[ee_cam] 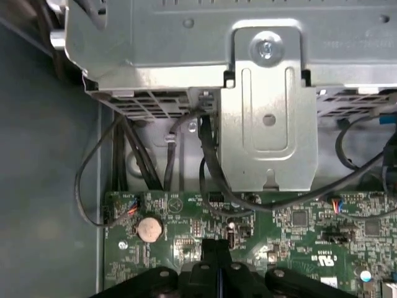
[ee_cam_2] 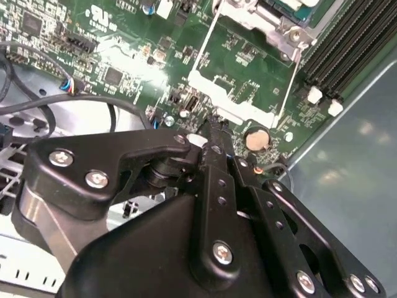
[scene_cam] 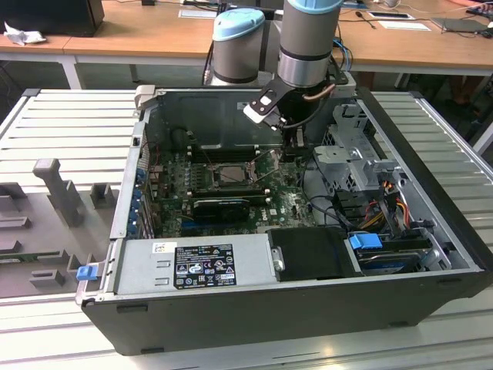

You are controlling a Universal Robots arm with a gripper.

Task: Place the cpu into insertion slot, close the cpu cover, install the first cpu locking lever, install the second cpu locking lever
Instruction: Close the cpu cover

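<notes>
Black end effector [ee_cam_2: 214,131], fingers pinched together on nothing, reaches into the open black computer case [scene_cam: 308,316], over its green motherboard [ee_cam_2: 124,56]. Just beside it the silver window-frame cpu cover [ee_cam_2: 205,82] stands raised off the square metal-rimmed insertion slot [ee_cam_2: 260,18], where the silver-grey cpu [scene_cam: 231,175] appears seated. Closing the cover looks to be the step in hand, calling for a push on its free edge.

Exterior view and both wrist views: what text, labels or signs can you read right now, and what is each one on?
No text can be quoted as it reads.
Black label on the power supply: white print and symbols, too small to read.
White sticker beside it: too small to read.
White silkscreen print on the green circuit board, first wrist view: illegible.
White logo-like mark on the same board, second wrist view: illegible.
</notes>
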